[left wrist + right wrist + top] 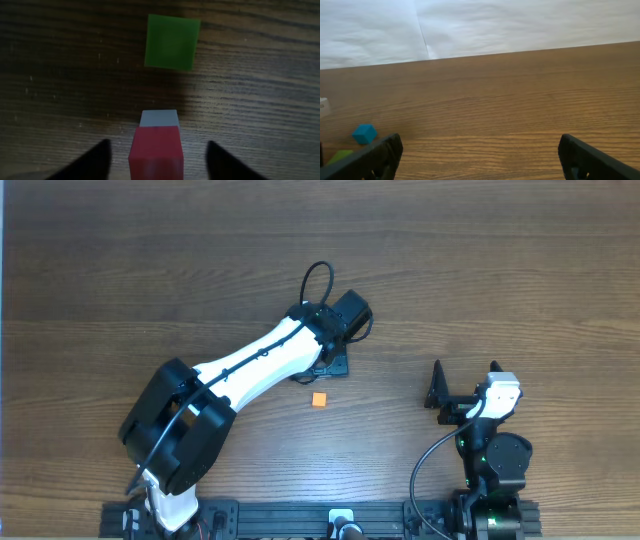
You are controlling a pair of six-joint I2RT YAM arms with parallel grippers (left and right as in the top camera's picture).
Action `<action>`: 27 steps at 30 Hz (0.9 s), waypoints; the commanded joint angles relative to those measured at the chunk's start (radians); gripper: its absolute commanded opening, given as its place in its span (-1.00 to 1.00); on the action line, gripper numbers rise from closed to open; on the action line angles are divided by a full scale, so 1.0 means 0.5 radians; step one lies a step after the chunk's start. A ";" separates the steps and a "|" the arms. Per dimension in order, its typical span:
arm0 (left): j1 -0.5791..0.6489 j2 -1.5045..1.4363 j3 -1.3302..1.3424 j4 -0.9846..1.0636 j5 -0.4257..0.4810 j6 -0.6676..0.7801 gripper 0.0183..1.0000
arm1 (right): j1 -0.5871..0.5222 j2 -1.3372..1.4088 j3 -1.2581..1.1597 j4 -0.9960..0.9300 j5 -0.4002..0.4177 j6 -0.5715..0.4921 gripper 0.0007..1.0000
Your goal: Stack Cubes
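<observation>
Left wrist view: left gripper, spread wide, straddles the red cube, having just let go of it; green cube lies near on the desk. Right gripper rests aside, likewise spread.

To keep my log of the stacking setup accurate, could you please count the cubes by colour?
Orange cube: 1
Green cube: 1
Red cube: 1
White cube: 1
Blue cube: 1
Total: 5
</observation>
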 commanded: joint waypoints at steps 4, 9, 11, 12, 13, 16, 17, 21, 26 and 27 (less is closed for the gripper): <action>-0.002 0.020 0.035 -0.036 0.053 -0.018 1.00 | -0.011 -0.011 -0.011 -0.002 -0.015 0.011 0.99; -0.091 -0.092 -0.017 -0.092 0.114 -0.036 1.00 | -0.011 -0.011 -0.011 -0.002 -0.015 0.011 0.98; -0.144 -0.130 -0.046 -0.108 0.121 -0.057 1.00 | -0.011 -0.011 -0.011 -0.002 -0.015 0.011 0.98; -0.163 -0.140 -0.056 -0.108 0.122 -0.060 1.00 | -0.011 -0.011 -0.011 -0.002 -0.015 0.011 0.99; -0.198 -0.154 -0.079 -0.109 0.120 -0.074 1.00 | -0.011 -0.011 -0.011 -0.002 -0.015 0.011 0.98; -0.260 -0.175 -0.159 -0.108 0.112 -0.162 0.99 | -0.011 -0.011 -0.011 -0.002 -0.015 0.011 0.98; -0.265 -0.178 -0.179 -0.108 0.113 -0.177 0.97 | -0.011 -0.011 -0.011 -0.002 -0.015 0.011 0.98; -0.266 -0.185 -0.258 -0.095 0.119 -0.195 0.92 | -0.011 -0.011 -0.011 -0.002 -0.015 0.011 0.99; -0.265 -0.198 -0.330 -0.039 0.119 -0.192 0.86 | -0.011 -0.011 -0.011 -0.002 -0.015 0.011 0.98; -0.265 -0.198 -0.334 -0.032 0.118 -0.192 0.84 | -0.011 -0.011 -0.011 -0.002 -0.015 0.011 0.99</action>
